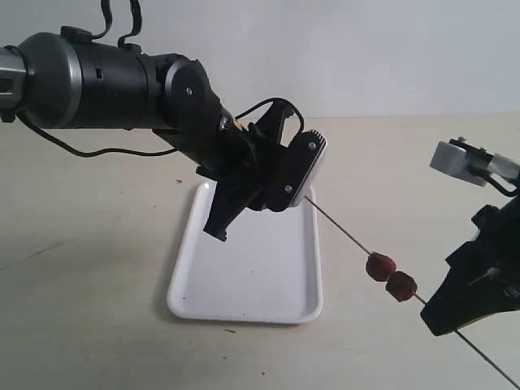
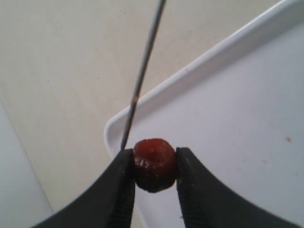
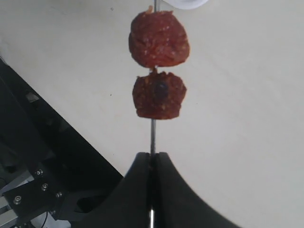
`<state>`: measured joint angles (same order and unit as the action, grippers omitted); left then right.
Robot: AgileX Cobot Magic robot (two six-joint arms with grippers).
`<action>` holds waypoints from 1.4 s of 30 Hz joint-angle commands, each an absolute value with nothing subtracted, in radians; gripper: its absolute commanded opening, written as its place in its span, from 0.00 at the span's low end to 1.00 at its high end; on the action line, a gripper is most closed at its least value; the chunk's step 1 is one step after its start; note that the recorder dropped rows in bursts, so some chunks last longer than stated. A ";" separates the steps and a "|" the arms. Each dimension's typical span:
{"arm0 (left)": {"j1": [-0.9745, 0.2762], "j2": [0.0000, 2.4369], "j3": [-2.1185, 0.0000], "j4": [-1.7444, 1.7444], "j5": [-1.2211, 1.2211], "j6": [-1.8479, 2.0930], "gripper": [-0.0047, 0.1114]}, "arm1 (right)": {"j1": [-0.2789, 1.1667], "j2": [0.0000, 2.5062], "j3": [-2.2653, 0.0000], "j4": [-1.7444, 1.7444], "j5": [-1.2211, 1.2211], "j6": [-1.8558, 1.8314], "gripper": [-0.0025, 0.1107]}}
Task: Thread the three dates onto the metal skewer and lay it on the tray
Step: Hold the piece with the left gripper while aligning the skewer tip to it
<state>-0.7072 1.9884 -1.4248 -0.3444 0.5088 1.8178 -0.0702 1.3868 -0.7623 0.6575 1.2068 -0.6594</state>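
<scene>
My left gripper is opening around one dark red date above a corner of the white tray. The thin metal skewer comes in slanting; its tip ends at the edge of one finger, just beside that date. In the exterior view the left gripper hangs over the tray, and the skewer runs from it down to the right. Two dates sit threaded on it. My right gripper is shut on the skewer just below those two dates.
The tray lies on a beige tabletop. The bulky left arm reaches in from the upper left. The right arm's grey and black body stands at the right edge, and dark frame parts show beside the right gripper.
</scene>
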 commanded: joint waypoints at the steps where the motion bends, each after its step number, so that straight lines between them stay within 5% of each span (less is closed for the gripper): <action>1: -0.706 1.979 -1.423 -0.363 0.520 1.825 0.30 | -0.069 1.387 -0.764 0.660 1.221 -0.669 0.02; 42: -0.681 1.979 -1.423 -0.354 0.448 1.859 0.30 | -0.069 1.429 -0.764 0.705 1.221 -0.672 0.02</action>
